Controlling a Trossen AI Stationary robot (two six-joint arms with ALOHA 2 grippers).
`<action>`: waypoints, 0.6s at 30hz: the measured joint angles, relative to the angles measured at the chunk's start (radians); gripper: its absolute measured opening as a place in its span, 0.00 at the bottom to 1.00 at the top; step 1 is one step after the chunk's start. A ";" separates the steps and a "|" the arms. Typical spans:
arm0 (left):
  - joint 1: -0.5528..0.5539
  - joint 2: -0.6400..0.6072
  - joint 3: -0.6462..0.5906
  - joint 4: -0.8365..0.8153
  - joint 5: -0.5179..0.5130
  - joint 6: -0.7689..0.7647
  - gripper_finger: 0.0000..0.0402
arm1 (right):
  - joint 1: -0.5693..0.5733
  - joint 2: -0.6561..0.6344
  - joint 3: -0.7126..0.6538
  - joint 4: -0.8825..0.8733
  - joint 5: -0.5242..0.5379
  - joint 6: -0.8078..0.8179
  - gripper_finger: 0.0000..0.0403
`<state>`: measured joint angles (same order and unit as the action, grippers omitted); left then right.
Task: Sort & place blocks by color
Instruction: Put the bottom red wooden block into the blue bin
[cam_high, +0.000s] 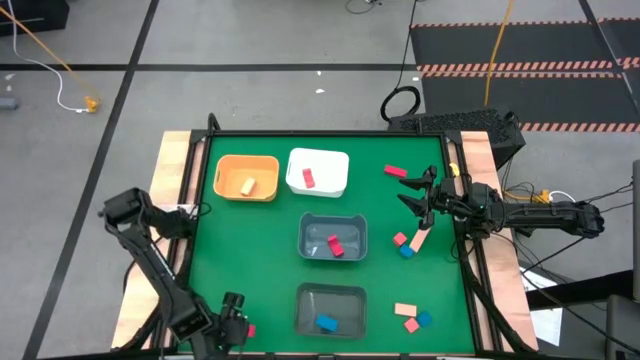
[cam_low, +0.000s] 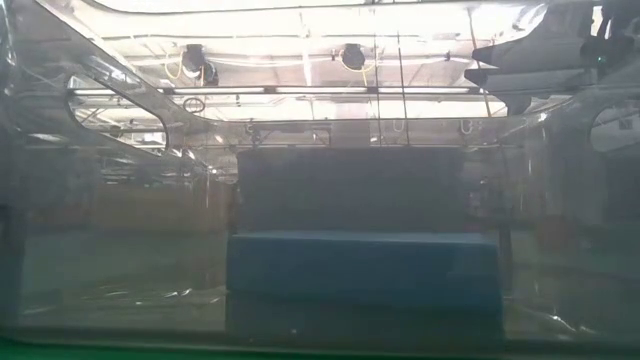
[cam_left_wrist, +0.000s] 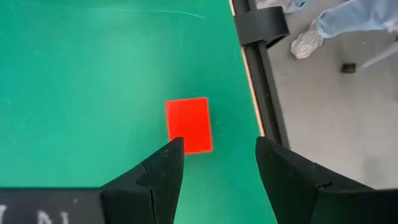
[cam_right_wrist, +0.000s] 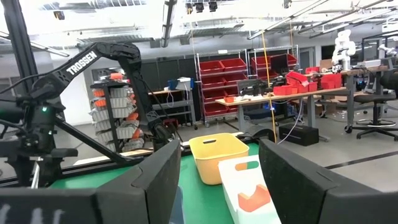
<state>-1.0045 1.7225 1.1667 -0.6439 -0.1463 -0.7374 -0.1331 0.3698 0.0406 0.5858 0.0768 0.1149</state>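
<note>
Orange bin (cam_high: 247, 177) holds one tan block (cam_high: 248, 186); white bin (cam_high: 318, 171) holds a red block (cam_high: 308, 178). The upper grey bin (cam_high: 333, 237) holds a red block, the lower grey bin (cam_high: 331, 309) a blue block (cam_high: 326, 323). The left gripper (cam_left_wrist: 219, 163), released and empty, hovers over the desk (cam_high: 270, 260); a flat red rectangular block (cam_left_wrist: 188, 124) lies just ahead, long axis pointing away from its fingers. The right gripper (cam_high: 416, 192) is spread, empty, with a salmon bar (cam_high: 418, 240) near it.
</note>
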 joint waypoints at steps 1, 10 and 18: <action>0.003 0.004 0.000 0.001 0.000 0.011 0.50 | 0.000 0.000 0.000 0.000 0.000 0.000 0.52; 0.024 0.045 0.000 0.003 -0.003 0.025 0.50 | 0.000 0.000 0.000 0.000 0.000 0.000 0.52; 0.029 0.076 0.000 0.012 -0.003 -0.006 0.50 | 0.000 0.000 0.000 0.000 0.000 0.000 0.52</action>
<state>-0.9752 1.7987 1.1667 -0.6322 -0.1493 -0.7436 -0.1329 0.3696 0.0404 0.5858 0.0767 0.1148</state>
